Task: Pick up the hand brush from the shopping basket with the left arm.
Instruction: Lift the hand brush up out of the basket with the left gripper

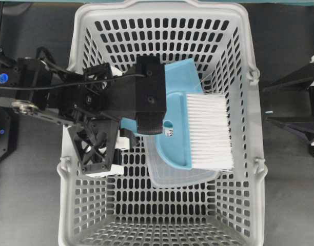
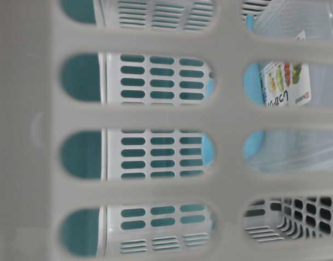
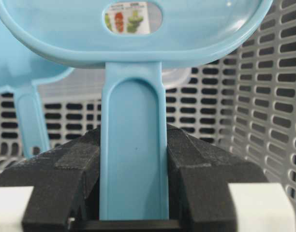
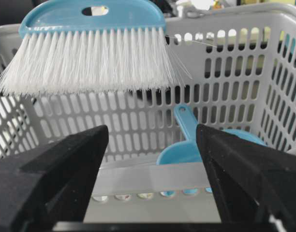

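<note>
The light-blue hand brush (image 1: 177, 138) with white bristles (image 1: 209, 130) hangs inside the grey shopping basket (image 1: 77, 51), lifted off its floor. My left gripper (image 1: 154, 125) is shut on the brush's thin handle (image 3: 133, 145). Its black pads (image 3: 75, 164) press both sides of the handle, below the half-round body (image 3: 138, 41). In the right wrist view the brush (image 4: 92, 14) hangs near rim height with its bristles pointing down. My right gripper (image 1: 267, 104) is open and empty outside the basket's right wall, and its jaws stand wide apart in the right wrist view (image 4: 153, 159).
The matching blue dustpan (image 1: 181, 76) lies under the brush and also shows in the right wrist view (image 4: 186, 145). A clear plastic container (image 1: 172, 177) lies on the basket floor beneath both. The basket wall (image 2: 155, 117) fills the table-level view.
</note>
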`<state>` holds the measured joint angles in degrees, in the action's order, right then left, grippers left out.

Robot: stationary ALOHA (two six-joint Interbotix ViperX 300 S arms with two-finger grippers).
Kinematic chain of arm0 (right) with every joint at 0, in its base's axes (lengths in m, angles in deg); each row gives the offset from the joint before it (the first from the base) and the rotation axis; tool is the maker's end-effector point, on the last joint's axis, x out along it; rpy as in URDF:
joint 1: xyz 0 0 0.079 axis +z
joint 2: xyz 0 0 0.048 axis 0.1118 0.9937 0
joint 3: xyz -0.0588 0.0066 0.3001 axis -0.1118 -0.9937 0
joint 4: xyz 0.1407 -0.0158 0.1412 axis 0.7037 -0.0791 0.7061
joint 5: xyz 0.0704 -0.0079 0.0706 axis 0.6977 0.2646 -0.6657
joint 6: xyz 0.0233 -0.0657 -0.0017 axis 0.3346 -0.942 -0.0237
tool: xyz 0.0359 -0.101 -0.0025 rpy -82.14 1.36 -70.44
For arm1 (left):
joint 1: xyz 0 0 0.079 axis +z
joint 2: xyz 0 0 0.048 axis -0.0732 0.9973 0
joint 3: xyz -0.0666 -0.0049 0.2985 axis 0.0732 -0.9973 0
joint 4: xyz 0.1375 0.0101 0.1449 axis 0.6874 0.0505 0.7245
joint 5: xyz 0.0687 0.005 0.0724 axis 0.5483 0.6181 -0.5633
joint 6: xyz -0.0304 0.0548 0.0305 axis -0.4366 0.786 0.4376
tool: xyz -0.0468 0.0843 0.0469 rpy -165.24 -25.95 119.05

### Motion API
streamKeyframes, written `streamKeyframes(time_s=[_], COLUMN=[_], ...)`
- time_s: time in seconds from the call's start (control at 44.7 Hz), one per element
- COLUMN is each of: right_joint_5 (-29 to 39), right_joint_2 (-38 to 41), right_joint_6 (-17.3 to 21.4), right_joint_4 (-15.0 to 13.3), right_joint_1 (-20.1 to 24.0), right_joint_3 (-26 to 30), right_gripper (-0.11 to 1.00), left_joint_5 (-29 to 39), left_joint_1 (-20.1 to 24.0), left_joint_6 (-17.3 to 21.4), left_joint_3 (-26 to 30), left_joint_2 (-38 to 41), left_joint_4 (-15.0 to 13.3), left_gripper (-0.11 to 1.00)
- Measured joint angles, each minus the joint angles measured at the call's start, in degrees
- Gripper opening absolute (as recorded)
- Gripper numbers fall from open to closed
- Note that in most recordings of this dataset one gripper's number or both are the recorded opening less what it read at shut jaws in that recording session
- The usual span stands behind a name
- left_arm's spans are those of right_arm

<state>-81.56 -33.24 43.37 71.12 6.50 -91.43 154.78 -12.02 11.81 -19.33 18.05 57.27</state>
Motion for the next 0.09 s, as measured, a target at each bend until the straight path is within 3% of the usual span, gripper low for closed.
streamKeyframes(time_s=[0.09], right_joint_5=[0.00], right_joint_2=[0.00], right_joint_6=[0.00], right_joint_4=[0.00], right_joint_1=[0.00], right_joint_3=[0.00], right_gripper=[0.71], left_joint_5=[0.09], left_joint_1=[0.09], left_joint_6=[0.00], left_joint_3=[0.00], left_joint_2=[0.00], left_joint_4=[0.00], left_gripper=[0.24])
